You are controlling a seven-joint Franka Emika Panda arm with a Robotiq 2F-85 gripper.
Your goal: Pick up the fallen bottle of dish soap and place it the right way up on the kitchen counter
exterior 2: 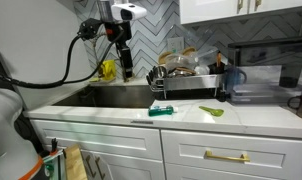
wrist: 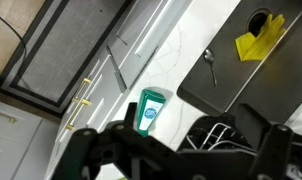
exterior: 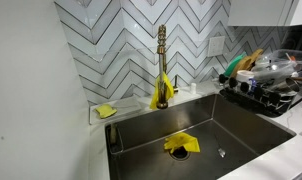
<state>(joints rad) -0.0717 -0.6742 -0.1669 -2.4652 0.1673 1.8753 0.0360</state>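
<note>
Black gripper [wrist: 176, 150], jaws spread and empty, hangs above teal-green plastic dish soap bottle [wrist: 149, 110] lying flat on white kitchen counter [wrist: 181, 55] beside stainless steel sink basin [wrist: 241, 85].

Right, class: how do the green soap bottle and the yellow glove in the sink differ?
Colour: the bottle is green, the glove yellow. Place: the bottle lies on the white counter, the glove down in the steel sink. Both lie ungripped.
</note>
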